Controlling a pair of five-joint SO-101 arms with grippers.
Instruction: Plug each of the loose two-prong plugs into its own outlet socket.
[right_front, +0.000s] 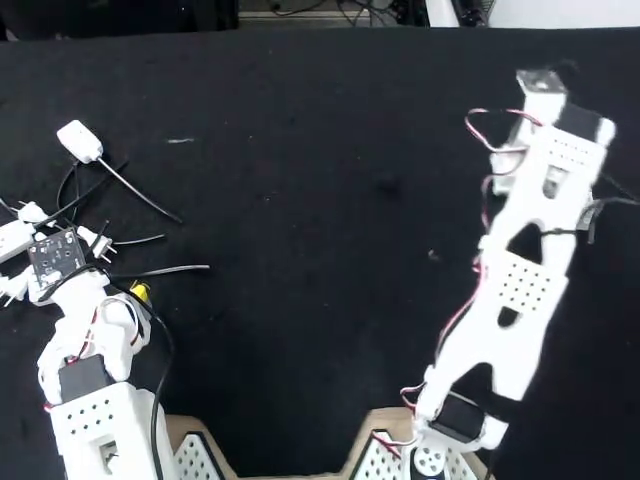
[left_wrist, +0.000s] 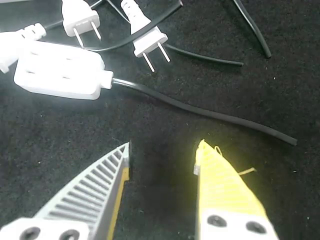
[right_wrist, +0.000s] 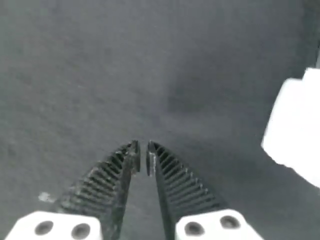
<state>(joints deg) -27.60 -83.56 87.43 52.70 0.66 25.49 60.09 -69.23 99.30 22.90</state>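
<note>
My left gripper is open, with one grey-white finger and one yellow finger, and hovers over the black mat with nothing between them. Just beyond it lies a white outlet block with a black cable running off it. Two loose white two-prong plugs lie past the block, prongs pointing towards my gripper. In the high view this cluster sits at the table's left edge, with the left arm beside it. My right gripper is shut on nothing above bare mat, far away.
A further white outlet block with a black cord lies behind the cluster. Black cords spread rightwards from it. The right arm stretches to the far right of the mat. A white shape shows at the right wrist view's edge.
</note>
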